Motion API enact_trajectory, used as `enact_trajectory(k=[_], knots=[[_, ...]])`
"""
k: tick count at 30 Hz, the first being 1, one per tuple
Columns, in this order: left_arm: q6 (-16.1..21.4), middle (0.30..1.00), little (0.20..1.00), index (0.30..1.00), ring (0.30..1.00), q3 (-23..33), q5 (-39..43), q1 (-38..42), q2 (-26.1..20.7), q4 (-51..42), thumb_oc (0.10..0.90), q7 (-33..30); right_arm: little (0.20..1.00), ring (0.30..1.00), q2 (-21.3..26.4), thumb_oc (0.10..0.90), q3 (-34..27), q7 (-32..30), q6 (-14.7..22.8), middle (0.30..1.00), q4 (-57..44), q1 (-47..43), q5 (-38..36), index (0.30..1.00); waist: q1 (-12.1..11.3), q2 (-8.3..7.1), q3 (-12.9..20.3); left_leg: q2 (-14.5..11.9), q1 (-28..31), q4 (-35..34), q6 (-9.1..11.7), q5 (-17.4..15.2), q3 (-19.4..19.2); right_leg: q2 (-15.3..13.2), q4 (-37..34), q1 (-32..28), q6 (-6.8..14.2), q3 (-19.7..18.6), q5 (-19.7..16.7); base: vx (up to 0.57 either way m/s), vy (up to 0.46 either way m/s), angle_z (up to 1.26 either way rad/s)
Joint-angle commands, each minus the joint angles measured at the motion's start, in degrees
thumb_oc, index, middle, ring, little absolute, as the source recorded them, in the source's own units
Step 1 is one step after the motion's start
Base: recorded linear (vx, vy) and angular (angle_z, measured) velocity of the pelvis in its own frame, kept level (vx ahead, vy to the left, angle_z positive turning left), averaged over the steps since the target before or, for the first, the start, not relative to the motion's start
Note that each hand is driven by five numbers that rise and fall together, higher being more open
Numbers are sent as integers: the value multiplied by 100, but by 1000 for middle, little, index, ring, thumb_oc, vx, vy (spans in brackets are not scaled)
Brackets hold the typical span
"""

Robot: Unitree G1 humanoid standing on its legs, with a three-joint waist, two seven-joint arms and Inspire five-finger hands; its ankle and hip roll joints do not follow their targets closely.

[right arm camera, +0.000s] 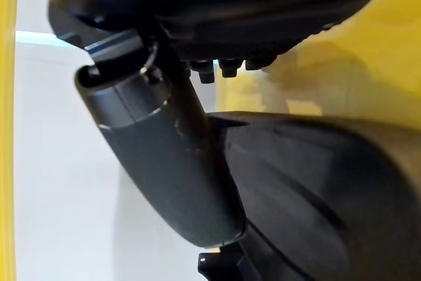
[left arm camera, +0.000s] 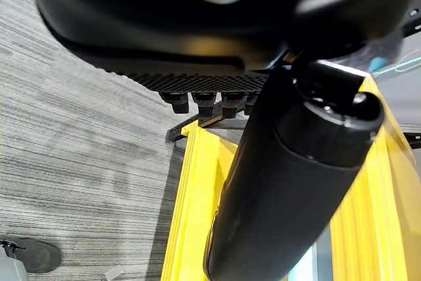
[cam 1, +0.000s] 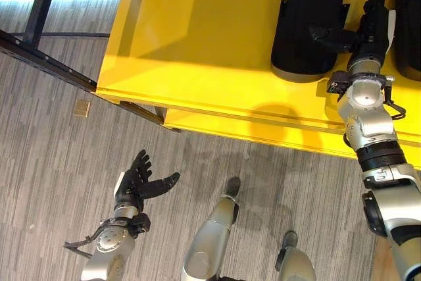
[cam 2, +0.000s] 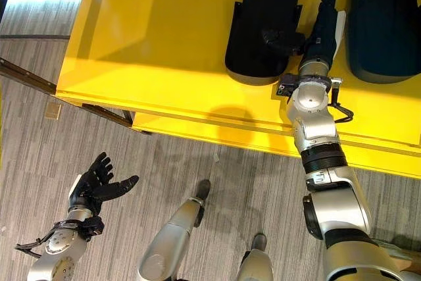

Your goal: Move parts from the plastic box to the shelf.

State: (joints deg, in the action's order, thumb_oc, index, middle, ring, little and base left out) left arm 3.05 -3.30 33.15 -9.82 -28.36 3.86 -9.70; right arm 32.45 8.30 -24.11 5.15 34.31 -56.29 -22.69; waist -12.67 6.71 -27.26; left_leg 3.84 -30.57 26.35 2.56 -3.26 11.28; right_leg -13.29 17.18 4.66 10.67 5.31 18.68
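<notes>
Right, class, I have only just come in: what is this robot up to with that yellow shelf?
The robot is reaching its right hand over the yellow shelf, fingers straight, thumb toward the nearer of two black parts lying there. That black part lies flat on the shelf; the second black part lies just beyond the hand. The left hand hangs open and empty above the grey floor, below the shelf's front edge.
</notes>
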Motion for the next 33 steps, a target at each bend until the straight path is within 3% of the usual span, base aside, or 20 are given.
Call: enact_trajectory(k=[1,21,33], knots=[[628,1000,1000,1000,1000,241,21,-159,-455,-562,900,-180,1000,1000,332,900,159,-73,653,1000,-73,-1024,20,1000,-19,-16,330,-518,-453,-191,285,380,328,202,126,205,-628,-149,255,0,-4,11],[666,1000,1000,1000,1000,193,34,-114,-437,-677,900,-201,1000,1000,50,900,223,-103,692,1000,-35,-1159,-58,1000,-134,-35,317,-433,-548,-178,285,389,402,182,60,123,-626,-53,295,1,0,1],[732,1000,1000,1000,1000,198,88,-115,-436,-822,900,-180,1000,1000,185,900,260,-102,676,1000,-130,-1177,17,1000,-236,-59,260,-370,-676,-157,290,412,457,179,-2,105,-625,15,315,0,5,6]])
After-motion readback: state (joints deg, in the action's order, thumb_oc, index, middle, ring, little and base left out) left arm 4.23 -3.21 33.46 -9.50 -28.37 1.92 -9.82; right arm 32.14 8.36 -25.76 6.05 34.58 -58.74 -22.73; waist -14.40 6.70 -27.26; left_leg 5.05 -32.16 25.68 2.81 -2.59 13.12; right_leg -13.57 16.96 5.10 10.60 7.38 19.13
